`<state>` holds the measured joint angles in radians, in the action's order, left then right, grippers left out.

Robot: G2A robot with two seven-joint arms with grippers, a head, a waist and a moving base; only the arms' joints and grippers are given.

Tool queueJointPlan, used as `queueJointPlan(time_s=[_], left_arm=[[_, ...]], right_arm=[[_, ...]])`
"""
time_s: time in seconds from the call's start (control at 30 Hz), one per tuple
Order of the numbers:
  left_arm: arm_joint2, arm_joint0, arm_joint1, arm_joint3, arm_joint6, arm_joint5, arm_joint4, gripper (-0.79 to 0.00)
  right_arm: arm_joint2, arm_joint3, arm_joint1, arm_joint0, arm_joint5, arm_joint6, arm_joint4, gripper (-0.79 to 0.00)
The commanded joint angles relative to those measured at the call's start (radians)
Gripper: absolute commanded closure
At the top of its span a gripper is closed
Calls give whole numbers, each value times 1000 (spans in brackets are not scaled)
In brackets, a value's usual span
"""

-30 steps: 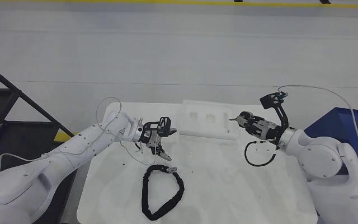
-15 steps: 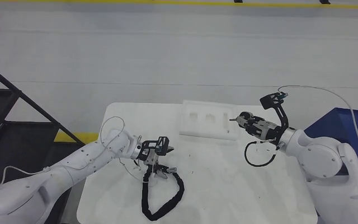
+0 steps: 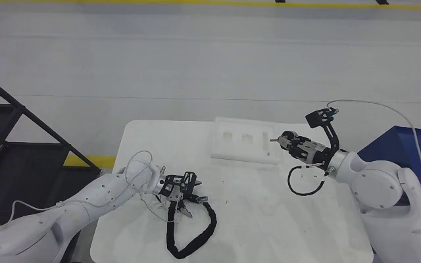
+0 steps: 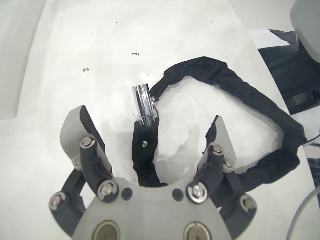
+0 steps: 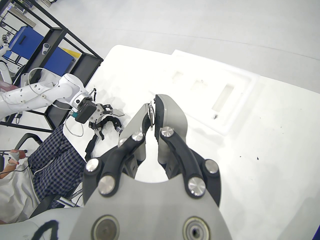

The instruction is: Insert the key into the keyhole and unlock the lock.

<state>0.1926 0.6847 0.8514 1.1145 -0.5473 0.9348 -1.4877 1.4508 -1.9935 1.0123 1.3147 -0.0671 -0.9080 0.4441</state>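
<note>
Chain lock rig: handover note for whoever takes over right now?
Left gripper: open, jaws straddling the sleeved end of the chain lock just behind its chrome cylinder, not gripping it.
Right gripper: shut on the key, held above the table near the foam tray, well apart from the lock.
Done: key in hand; open jaws lined up on the lock.
Left: grip the lock, bring the key over, insert it, turn to unlock.

white arms [image 3: 92, 200], grey cables [image 4: 303, 207], silver fingers [image 4: 72, 123], black links [image 4: 93, 162], round screws [image 4: 107, 190]
</note>
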Motion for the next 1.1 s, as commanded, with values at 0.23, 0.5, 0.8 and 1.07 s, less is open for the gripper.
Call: queueJointPlan(time_s=[0.23, 0.5, 0.8, 1.07], left_arm=[[-2, 1, 32, -36, -63, -13, -107, -683], [12, 3, 45, -55, -82, -25, -147, -234], [31, 16, 57, -63, -59, -32, -159, -154], [55, 29, 67, -60, -29, -28, -141, 0]], right_arm=[[0, 0, 0, 0, 0, 0, 0, 0], [0, 0, 0, 0, 0, 0, 0, 0], [0, 0, 0, 0, 0, 0, 0, 0], [0, 0, 0, 0, 0, 0, 0, 0]])
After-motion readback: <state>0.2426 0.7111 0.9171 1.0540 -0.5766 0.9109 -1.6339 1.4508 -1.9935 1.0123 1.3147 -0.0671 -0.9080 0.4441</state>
